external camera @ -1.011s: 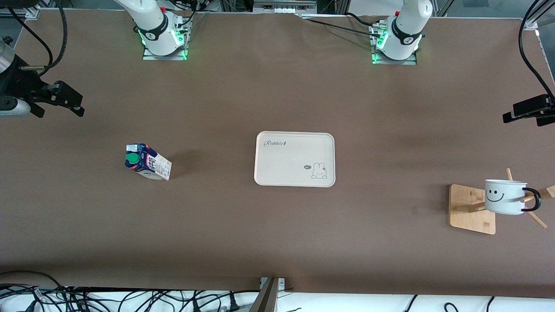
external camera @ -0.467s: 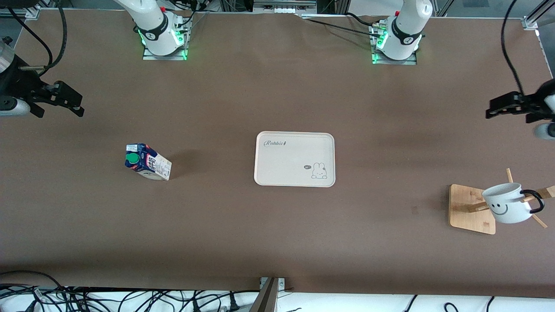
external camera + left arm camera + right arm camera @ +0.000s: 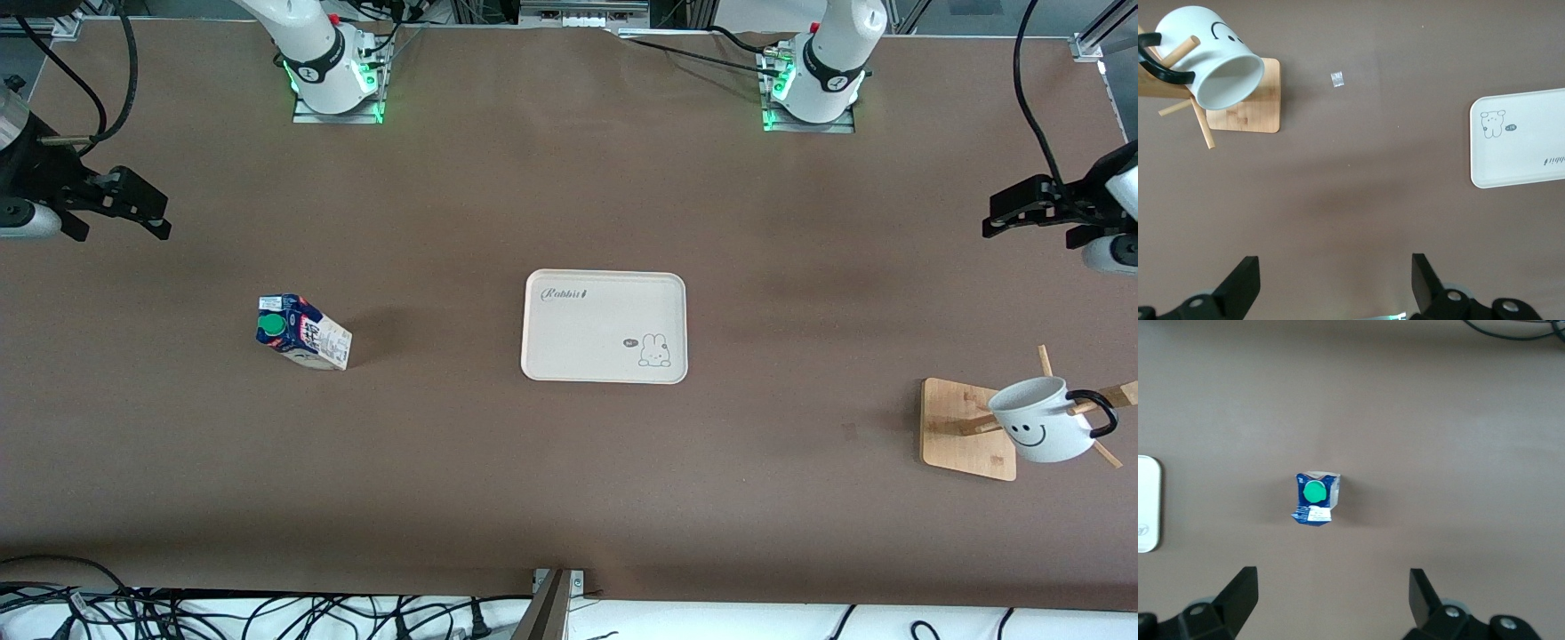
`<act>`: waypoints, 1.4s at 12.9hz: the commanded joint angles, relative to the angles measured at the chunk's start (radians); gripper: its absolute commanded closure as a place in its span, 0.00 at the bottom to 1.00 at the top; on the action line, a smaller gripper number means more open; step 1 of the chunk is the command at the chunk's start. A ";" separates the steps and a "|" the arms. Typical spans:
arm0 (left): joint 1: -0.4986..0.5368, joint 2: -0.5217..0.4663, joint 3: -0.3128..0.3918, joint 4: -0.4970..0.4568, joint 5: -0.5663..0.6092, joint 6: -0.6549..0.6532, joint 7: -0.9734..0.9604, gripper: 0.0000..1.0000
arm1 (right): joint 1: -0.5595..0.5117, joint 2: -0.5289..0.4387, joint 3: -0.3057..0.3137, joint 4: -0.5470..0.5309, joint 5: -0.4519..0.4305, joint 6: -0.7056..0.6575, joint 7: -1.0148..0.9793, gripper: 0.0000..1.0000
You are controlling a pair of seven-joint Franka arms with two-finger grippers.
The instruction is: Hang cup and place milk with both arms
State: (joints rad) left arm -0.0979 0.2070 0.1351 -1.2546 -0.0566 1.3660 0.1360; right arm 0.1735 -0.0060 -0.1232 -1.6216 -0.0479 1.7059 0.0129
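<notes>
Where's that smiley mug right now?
The cup hangs tilted by its handle on a peg of the wooden rack, at the left arm's end of the table, nearer the front camera than the tray.

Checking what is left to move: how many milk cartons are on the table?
1. The milk stands on the table toward the right arm's end, apart from the tray, with the open right gripper up over it. No other shows in any view.
</notes>
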 commanded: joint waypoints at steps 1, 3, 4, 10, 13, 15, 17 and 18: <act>-0.014 -0.131 0.006 -0.191 -0.012 0.118 -0.027 0.00 | -0.002 0.003 0.008 -0.003 -0.041 0.009 -0.001 0.00; -0.035 -0.158 0.009 -0.227 -0.005 0.131 -0.126 0.00 | -0.002 0.004 0.008 -0.001 -0.040 0.021 -0.001 0.00; -0.052 -0.159 0.029 -0.227 -0.003 0.121 -0.150 0.00 | 0.000 0.004 0.008 0.003 -0.033 0.024 0.001 0.00; -0.120 -0.159 0.146 -0.235 -0.006 0.104 -0.036 0.00 | -0.002 0.011 0.008 0.005 -0.020 0.026 0.002 0.00; -0.117 -0.155 0.146 -0.220 0.032 0.081 -0.041 0.00 | -0.003 0.011 0.008 0.005 0.022 0.024 0.002 0.00; -0.117 -0.153 0.146 -0.213 0.032 0.067 -0.049 0.00 | -0.003 0.018 0.008 0.005 0.028 0.024 0.001 0.00; -0.112 -0.155 0.149 -0.213 0.032 0.047 -0.047 0.00 | 0.003 0.020 0.010 0.005 0.028 0.029 0.002 0.00; -0.112 -0.153 0.149 -0.213 0.034 0.051 -0.038 0.00 | 0.006 0.020 0.011 0.005 0.031 0.034 0.002 0.00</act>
